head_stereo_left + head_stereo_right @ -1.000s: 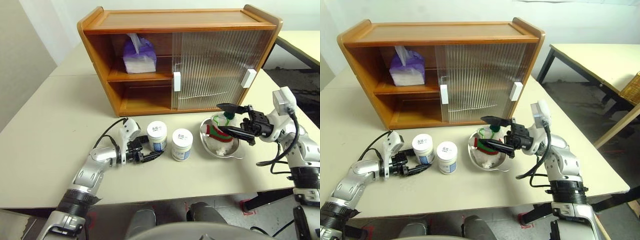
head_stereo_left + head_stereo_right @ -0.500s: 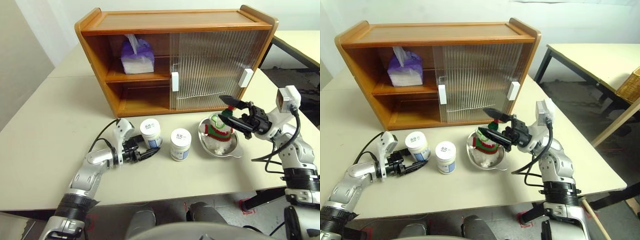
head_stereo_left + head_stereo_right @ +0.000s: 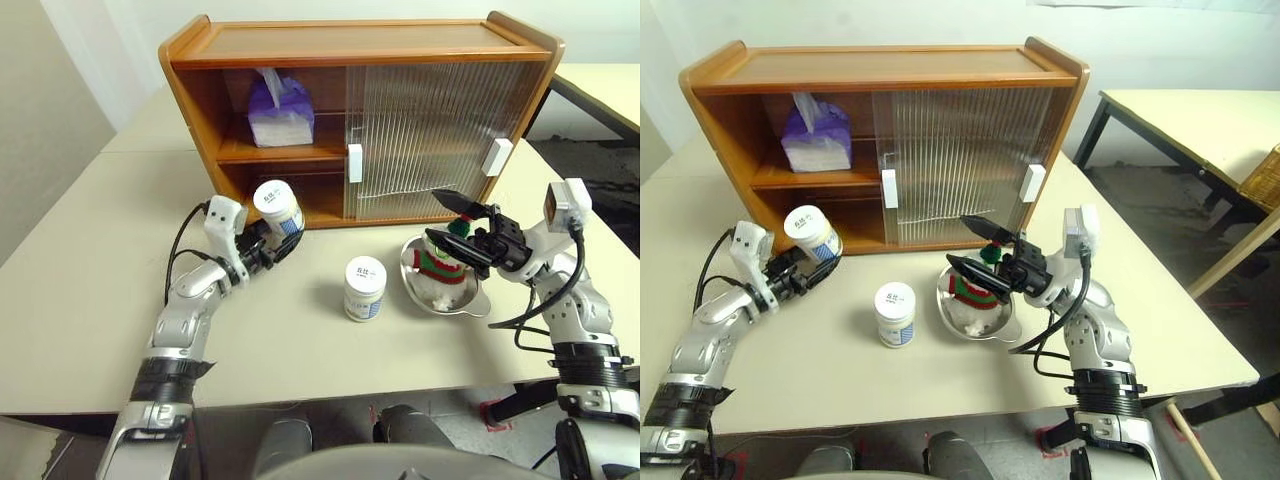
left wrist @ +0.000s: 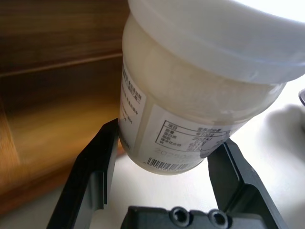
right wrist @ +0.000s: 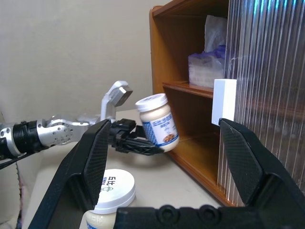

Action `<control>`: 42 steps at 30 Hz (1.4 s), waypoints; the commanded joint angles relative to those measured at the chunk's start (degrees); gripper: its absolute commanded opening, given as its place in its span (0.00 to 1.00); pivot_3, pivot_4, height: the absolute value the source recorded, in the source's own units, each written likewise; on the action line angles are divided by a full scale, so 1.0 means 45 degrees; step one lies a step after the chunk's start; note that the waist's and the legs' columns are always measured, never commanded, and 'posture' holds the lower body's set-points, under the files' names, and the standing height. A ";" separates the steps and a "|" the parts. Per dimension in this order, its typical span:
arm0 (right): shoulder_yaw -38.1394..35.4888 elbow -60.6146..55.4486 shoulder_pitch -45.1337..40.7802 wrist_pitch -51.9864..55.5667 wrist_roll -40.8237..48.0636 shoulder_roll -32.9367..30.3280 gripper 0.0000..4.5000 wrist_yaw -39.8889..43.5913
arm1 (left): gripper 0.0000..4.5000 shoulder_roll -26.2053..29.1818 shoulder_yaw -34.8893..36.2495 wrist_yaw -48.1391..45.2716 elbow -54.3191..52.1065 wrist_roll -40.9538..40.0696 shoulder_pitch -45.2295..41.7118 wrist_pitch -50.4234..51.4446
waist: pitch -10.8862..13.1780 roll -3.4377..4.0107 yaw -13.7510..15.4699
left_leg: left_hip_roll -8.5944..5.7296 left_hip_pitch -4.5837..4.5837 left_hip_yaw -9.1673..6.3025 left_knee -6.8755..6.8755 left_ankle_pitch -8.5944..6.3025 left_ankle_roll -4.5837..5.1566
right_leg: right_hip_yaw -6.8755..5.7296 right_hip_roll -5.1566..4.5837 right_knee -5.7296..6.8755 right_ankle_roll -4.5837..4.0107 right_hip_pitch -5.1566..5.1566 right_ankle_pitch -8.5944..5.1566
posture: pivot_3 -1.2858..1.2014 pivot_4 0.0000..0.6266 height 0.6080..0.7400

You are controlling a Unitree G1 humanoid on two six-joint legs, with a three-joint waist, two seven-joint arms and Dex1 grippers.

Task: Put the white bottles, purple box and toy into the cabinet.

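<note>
Bare test room or lab, plain white walls [image 3: 90, 40], pale tables [image 3: 80, 260], second table [image 3: 1200, 110] beside

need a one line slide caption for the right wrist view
Seen between the open right gripper, the left gripper holds a white bottle tilted at the cabinet's open side.

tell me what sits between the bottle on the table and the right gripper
The round metal dish with the toy in it lies between the standing white bottle and the right gripper, seen in the left eye view.
</note>
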 commanded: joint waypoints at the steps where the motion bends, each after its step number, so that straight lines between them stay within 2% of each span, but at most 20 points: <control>1: 0.0250 -0.0248 -0.0118 -0.0330 -0.0358 0.0073 1.00 -0.0247 | 0.69 -0.0267 -0.0126 0.0591 0.0691 0.0460 -0.0618 -0.0067 | 0.0000 -0.0001 -0.0001 | 0.0000 0.0001 -0.0001 0.0001 0.0000 0.0000 | 0.0000 0.0000 -0.0001 0.0005 0.0001 0.0003 | 0.49 0.00 1.00; 9: 0.0239 -0.0317 -0.0266 -0.0359 -0.0408 0.0336 1.00 -0.1106 | 0.69 -0.0403 -0.0088 0.0919 0.1977 0.0639 -0.1838 0.0098 | 0.0011 -0.0017 -0.0008 | 0.0000 0.0001 0.0000 0.0003 0.0009 0.0012 | 0.0004 0.0000 -0.0011 0.0043 0.0006 0.0025 | 0.49 0.00 1.00; 16: 0.0637 -0.0294 -0.0319 -0.0961 -0.1207 0.0592 1.00 -0.1968 | 0.69 -0.0588 -0.0247 0.1126 0.2875 0.1050 -0.2524 -0.0007 | 0.0012 -0.0019 -0.0048 | -0.0002 0.0000 -0.0003 0.0007 0.0013 0.0022 | 0.0011 0.0000 -0.0018 0.0064 0.0007 0.0038 | 0.48 0.00 1.00; 42: 0.1112 -0.0945 0.0189 -0.0937 -0.1127 0.0572 1.00 -0.2192 | 0.69 -0.1212 0.0192 0.3573 0.7231 0.1803 -0.5584 0.0587 | 0.0041 -0.0062 -0.0332 | -0.0014 -0.0015 -0.0003 0.0040 0.0034 0.0048 | 0.0018 0.0000 -0.0036 0.0146 0.0016 0.0053 | 0.47 0.00 1.00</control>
